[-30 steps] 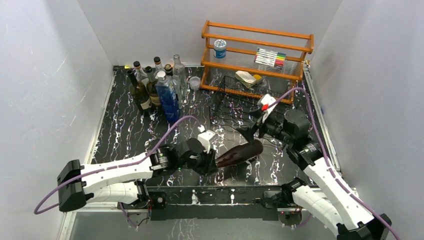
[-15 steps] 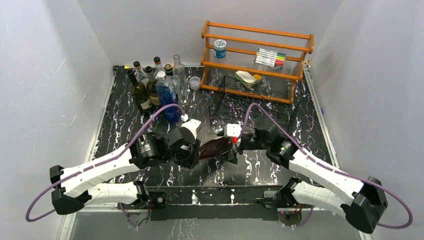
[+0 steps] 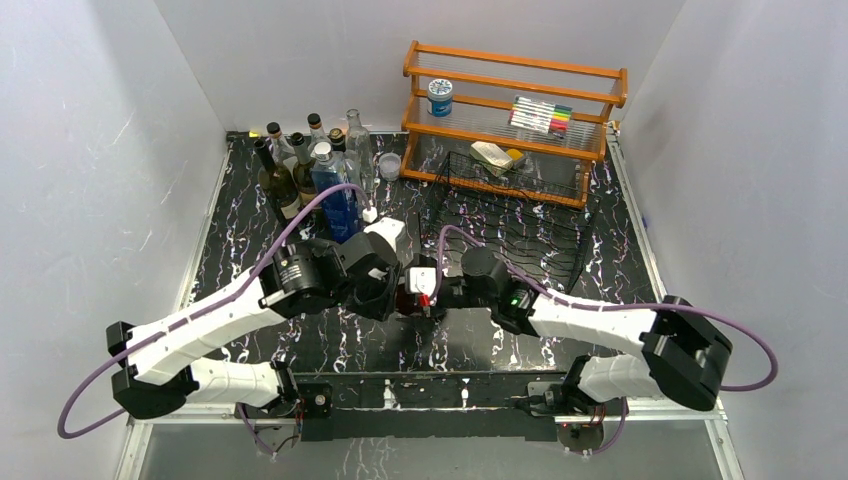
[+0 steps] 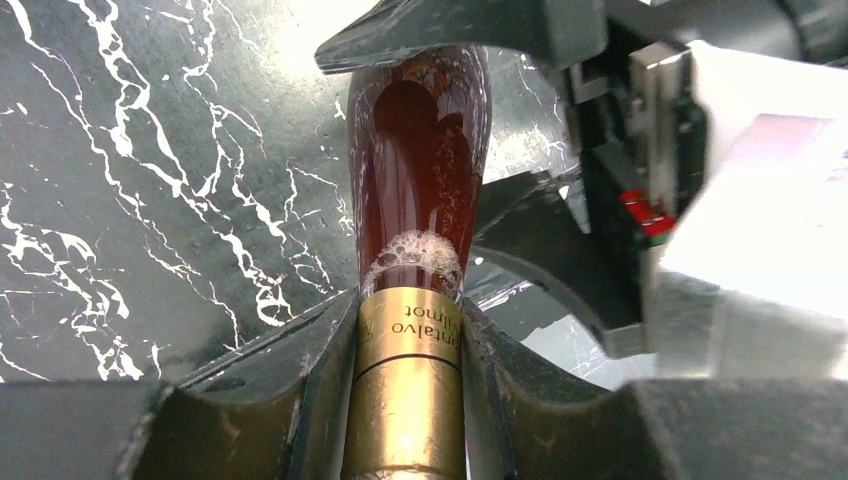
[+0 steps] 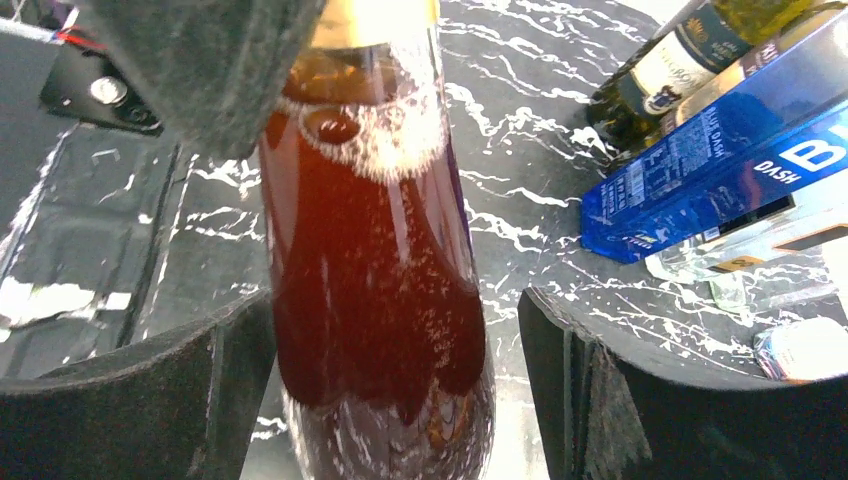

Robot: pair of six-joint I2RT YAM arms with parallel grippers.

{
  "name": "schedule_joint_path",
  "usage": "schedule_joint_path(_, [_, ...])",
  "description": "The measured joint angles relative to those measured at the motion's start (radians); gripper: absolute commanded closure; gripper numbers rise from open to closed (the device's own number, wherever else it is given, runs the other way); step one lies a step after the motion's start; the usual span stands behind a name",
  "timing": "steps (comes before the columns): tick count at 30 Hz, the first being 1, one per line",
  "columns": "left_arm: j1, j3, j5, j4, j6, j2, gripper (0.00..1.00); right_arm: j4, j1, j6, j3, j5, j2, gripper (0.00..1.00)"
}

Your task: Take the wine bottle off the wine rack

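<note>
The wine bottle [image 3: 408, 299], dark red with a gold foil neck, is off the black wire wine rack [image 3: 510, 215] and held between my two grippers at the table's front centre. My left gripper [image 3: 385, 290] is shut on the foil neck, which the left wrist view shows as the neck [image 4: 410, 380] clamped between both fingers [image 4: 300, 390]. My right gripper [image 3: 428, 296] is open around the bottle's body [image 5: 375, 250]. Its left finger [image 5: 200, 400] lies close to the glass, and a gap shows before its right finger [image 5: 600, 400]. The rack's slots look empty.
Several upright bottles and a blue square bottle stand at the back left, also in the right wrist view [image 5: 720, 150]. An orange wooden shelf [image 3: 515, 120] holding a jar and markers stands behind the rack. White walls enclose the black marble table [image 3: 230, 260].
My right arm swung left from the rack and brought its open jaws around the bottle's body. My left gripper carried the bottle left and away from the front edge.
</note>
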Motion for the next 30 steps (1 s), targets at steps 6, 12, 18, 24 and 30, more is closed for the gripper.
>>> schedule_joint_path(6, [0.053, 0.074, 0.007, -0.018, 0.015, 0.064, 0.84, 0.232, 0.010, 0.097, -0.055, 0.082, 0.084, 0.31])
schedule_joint_path(12, [0.093, 0.092, -0.007, 0.025, 0.052, 0.079, 0.41, 0.384, 0.010, 0.211, -0.113, 0.181, 0.095, 0.60])
schedule_joint_path(18, [0.105, 0.045, -0.087, 0.222, 0.098, 0.016, 0.27, 0.480, 0.008, 0.298, -0.146, 0.266, 0.105, 0.64])
schedule_joint_path(24, [0.105, -0.019, -0.144, 0.389, 0.150, -0.012, 0.33, 0.514, 0.008, 0.354, -0.146, 0.342, 0.123, 0.64])
schedule_joint_path(30, [0.105, -0.049, -0.183, 0.450, 0.180, 0.003, 0.51, 0.518, 0.008, 0.386, -0.147, 0.389, 0.124, 0.64])
